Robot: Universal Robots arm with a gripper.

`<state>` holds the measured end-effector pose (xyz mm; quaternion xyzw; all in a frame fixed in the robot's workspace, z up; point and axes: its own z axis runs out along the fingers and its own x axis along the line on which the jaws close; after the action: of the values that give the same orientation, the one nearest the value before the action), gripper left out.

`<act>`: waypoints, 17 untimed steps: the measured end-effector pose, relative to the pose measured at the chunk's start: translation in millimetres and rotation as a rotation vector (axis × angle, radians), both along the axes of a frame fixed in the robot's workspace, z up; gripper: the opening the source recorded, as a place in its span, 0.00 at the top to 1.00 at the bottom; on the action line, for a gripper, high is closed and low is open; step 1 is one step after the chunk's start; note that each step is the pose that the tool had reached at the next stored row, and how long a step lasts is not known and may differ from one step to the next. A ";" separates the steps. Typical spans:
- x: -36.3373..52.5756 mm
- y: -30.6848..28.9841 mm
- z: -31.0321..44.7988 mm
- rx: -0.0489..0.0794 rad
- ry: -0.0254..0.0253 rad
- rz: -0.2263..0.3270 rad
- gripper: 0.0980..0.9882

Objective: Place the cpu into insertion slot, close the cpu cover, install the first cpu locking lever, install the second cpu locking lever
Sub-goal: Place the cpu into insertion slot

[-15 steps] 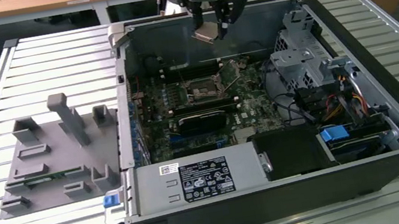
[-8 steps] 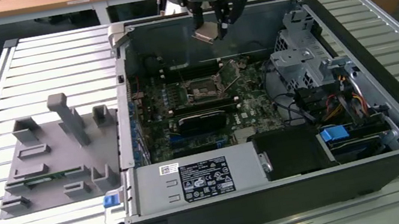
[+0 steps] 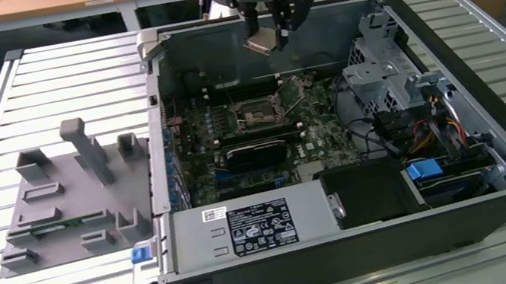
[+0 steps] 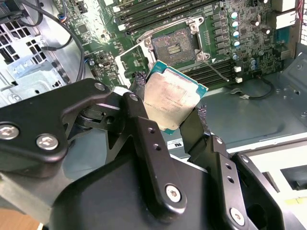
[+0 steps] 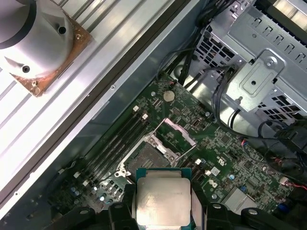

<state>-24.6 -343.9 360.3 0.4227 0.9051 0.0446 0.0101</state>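
Gripper (image 3: 272,37), upper centre of the exterior view, clamps the cpu (image 3: 260,42). Seating likely demands it level, square to the socket (image 3: 257,116).

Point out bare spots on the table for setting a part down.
Bare table slats lie above and below the grey fixture in the exterior view, beside the computer case. The case is crowded: board, cables, drive cage.
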 end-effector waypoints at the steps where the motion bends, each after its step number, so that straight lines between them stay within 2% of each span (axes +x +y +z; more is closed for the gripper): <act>1: 0.0 0.0 0.0 0.000 0.0001 -0.003 0.50; 17: 0.0 0.0 0.0 0.000 0.0000 -0.057 0.50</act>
<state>-24.6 -343.9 360.3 0.4482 0.8928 0.0443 0.0114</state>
